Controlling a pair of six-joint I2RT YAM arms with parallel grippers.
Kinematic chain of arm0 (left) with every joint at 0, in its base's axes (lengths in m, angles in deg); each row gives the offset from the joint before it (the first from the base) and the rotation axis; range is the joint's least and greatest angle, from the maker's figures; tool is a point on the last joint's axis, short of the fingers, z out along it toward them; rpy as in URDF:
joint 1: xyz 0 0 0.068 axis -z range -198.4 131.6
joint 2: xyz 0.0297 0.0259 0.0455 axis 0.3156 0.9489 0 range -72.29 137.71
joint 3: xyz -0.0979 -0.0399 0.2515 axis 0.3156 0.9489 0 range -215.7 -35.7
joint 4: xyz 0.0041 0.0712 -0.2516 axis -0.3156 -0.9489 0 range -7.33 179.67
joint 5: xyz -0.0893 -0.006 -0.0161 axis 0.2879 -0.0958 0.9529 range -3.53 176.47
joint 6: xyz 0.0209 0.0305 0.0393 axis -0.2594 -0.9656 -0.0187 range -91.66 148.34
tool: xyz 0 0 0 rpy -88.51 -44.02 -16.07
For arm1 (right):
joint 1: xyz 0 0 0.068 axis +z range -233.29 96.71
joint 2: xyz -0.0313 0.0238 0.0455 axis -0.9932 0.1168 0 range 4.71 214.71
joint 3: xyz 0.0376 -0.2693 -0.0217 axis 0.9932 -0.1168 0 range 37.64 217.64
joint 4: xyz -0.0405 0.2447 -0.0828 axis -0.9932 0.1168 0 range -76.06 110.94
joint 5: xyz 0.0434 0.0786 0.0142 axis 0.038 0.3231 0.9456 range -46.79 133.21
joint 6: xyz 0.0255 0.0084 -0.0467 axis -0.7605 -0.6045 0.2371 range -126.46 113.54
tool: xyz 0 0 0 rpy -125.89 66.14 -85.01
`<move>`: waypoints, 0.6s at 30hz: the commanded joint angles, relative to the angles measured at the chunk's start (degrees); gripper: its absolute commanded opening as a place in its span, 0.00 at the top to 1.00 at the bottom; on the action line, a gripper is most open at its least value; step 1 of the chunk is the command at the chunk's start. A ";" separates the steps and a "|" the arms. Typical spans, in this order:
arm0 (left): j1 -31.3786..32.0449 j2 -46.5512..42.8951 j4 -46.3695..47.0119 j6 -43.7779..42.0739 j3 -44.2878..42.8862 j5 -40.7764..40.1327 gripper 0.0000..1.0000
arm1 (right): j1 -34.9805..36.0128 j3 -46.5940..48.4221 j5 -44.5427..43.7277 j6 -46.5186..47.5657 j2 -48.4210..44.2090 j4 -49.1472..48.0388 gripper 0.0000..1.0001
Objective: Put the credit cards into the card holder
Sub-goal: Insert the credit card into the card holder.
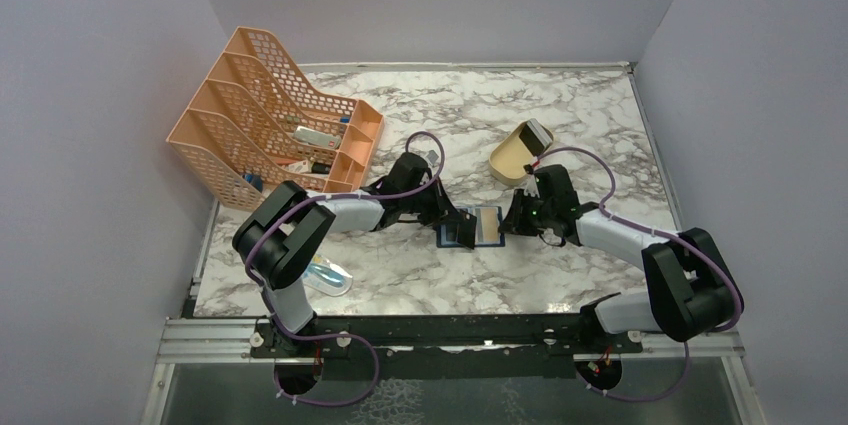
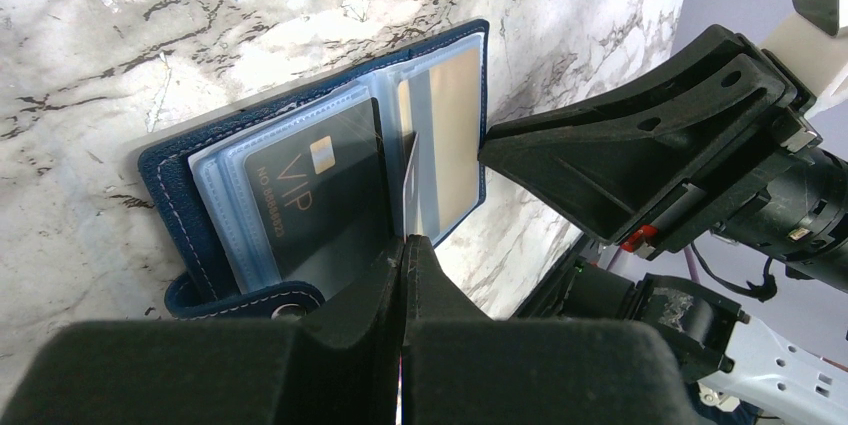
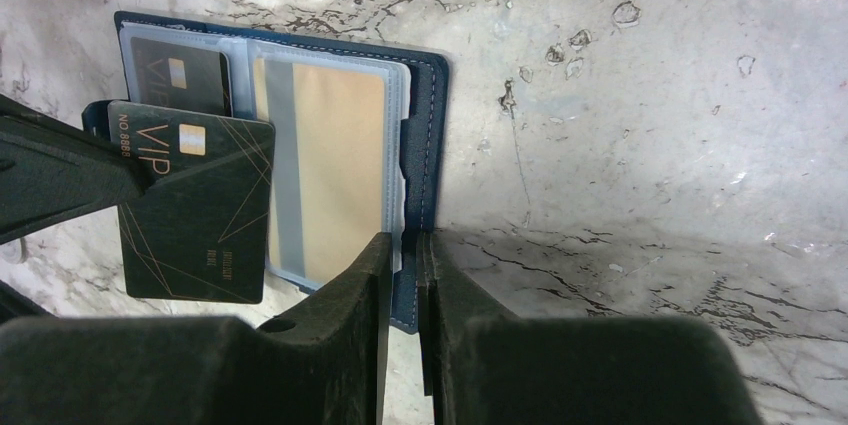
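Note:
The navy card holder (image 1: 472, 227) lies open on the marble table between both arms. A yellow-gold credit card (image 3: 330, 170) sits in its right clear pocket, and a dark grey VIP card (image 2: 320, 195) in its left pocket. My left gripper (image 2: 405, 242) is shut on a second dark grey VIP card (image 3: 195, 210), held edge-on over the holder's left half, just above the pockets. My right gripper (image 3: 403, 242) is at the holder's blue right cover edge (image 3: 428, 145), its jaws nearly together but not pinching it.
An orange mesh file rack (image 1: 270, 115) stands at the back left. A tan oval tray (image 1: 515, 155) sits just behind the right wrist. A clear bluish packet (image 1: 328, 275) lies beside the left arm's base. Grey walls enclose the table.

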 commanded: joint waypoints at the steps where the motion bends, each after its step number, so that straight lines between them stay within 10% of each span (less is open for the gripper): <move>1: 0.05 1.18 0.57 -0.97 -0.44 -1.62 1.00 | 0.39 -1.41 -0.06 -0.13 0.08 0.01 0.86; 18: -0.15 2.93 0.30 -2.42 -0.41 -3.57 1.00 | 1.07 -1.62 1.50 -0.24 1.60 1.17 0.88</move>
